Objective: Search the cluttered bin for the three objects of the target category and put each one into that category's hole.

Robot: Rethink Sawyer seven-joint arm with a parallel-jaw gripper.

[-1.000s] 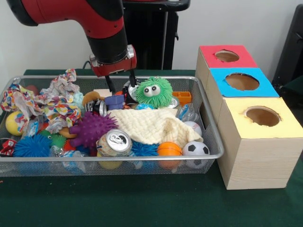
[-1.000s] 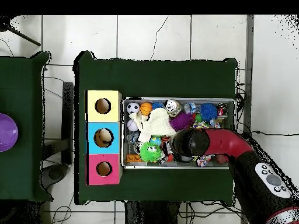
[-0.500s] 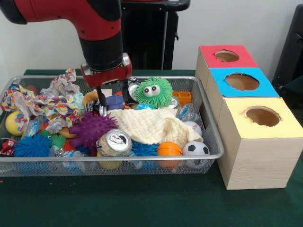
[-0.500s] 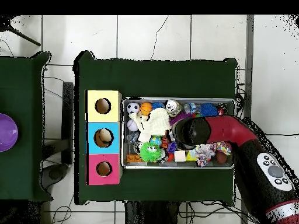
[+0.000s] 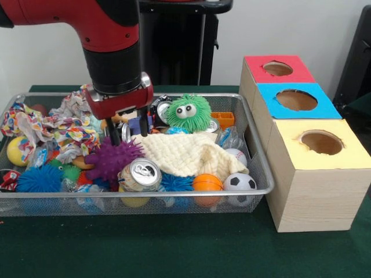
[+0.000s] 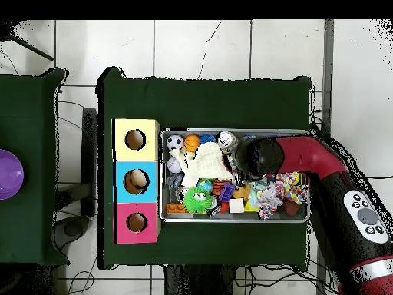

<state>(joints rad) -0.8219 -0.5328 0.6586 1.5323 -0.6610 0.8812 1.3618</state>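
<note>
Search is the step in hand, by my judgement, and nothing is gripped. The gripper hangs low over the middle of the bin, its fingers apart and empty. Their tips sit just above the purple spiky ball and the near edge of the cream cloth.

The task sentence does not name the target category, so I cannot tell which things are wanted; all candidates lie in the bin. To do this well, the arm should come down straight on one exposed thing. It should keep one finger from catching the cloth and close only once both fingers flank the target. The can lies in front of the gripper, propped on other things and tilted, so it will likely roll if nudged.

From the left, a crumpled patterned rag covers the far corner, with a yellow ball and a blue spiky ball below it. Right of the gripper, the green furry toy sits high at the back. The cream cloth drapes over much of the right half and may hide things. An orange ball and a soccer ball press against the near wall.

Further right, on the worktop beside the bin, stand the red box, blue box and yellow box, each with a round hole on top. The bin's right wall must be cleared on any carry.
</note>
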